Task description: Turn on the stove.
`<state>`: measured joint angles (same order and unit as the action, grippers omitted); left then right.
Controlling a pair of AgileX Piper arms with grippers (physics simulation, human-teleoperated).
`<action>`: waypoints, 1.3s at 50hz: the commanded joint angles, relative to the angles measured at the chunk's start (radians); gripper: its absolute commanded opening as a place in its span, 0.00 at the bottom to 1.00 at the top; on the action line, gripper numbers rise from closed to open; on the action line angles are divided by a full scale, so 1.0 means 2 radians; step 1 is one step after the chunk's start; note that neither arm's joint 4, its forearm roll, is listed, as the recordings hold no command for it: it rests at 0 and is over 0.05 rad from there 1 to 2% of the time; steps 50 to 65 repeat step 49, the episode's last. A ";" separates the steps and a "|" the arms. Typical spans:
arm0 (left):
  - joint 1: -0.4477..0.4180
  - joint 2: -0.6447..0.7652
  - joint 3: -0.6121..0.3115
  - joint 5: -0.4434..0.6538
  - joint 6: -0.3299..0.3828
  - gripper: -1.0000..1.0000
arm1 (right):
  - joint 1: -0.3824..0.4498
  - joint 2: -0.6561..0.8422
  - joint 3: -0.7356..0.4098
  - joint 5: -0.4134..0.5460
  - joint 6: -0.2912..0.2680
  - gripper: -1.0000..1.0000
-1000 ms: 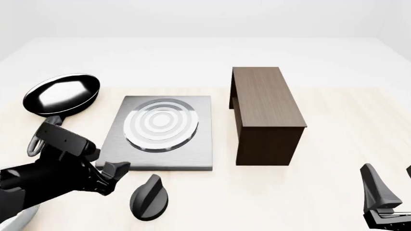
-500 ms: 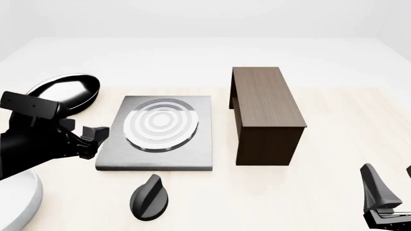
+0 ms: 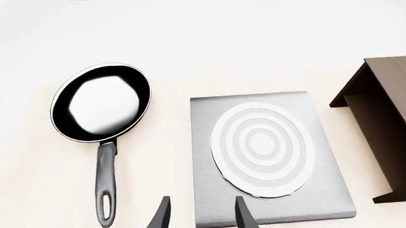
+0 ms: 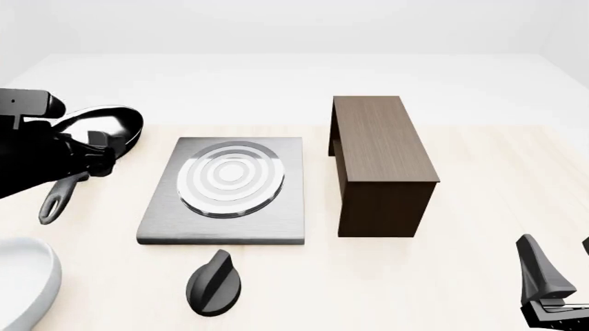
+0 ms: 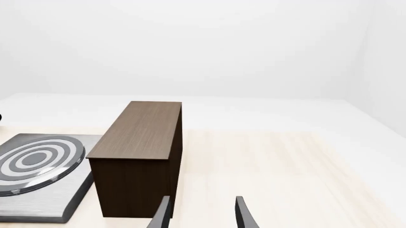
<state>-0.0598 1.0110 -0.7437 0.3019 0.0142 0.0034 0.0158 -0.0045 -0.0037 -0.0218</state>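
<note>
Since a second ago my left gripper (image 4: 101, 157) has swung from about 9 o'clock of the stove (image 4: 223, 191) up toward 10 o'clock, and now hangs beside the pan (image 3: 101, 102); the right gripper (image 5: 201, 216) has not shifted.

Layout, front view: the stove lies flat on the worktop (image 4: 487, 186) near centre, burner rings up. Its knob sits apart from the slab, just off the near edge at 6 o'clock. The pan lies at 10 o'clock of the stove, handle pointing toward me. A cabinet (image 4: 379, 163) stands just beside the stove at 3 o'clock.

Grippers: in the left wrist view my left fingers show a moderate gap with nothing between them; they hover above the bare strip between pan handle and stove. The right gripper, at the near right corner, is likewise parted and empty.

Step in hand: by my reading, the knob is not held and the arm is well apart from it; whether it has been turned I cannot tell from these views.

Next move, if the knob is unturned: bring the left gripper back toward 6 o'clock, straddle the knob's ridge, close, and twist.
</note>
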 commanded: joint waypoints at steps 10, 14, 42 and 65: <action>0.065 0.033 -0.052 0.001 -0.018 1.00 | 0.000 0.000 0.000 0.000 0.000 1.00; 0.084 0.042 -0.059 0.000 -0.019 1.00 | 0.000 0.000 0.000 0.000 0.000 1.00; 0.169 0.090 -0.121 -0.002 -0.035 1.00 | 0.000 0.000 0.000 0.000 0.000 1.00; 0.177 0.097 -0.143 0.005 -0.040 1.00 | 0.000 0.000 0.000 0.000 0.000 1.00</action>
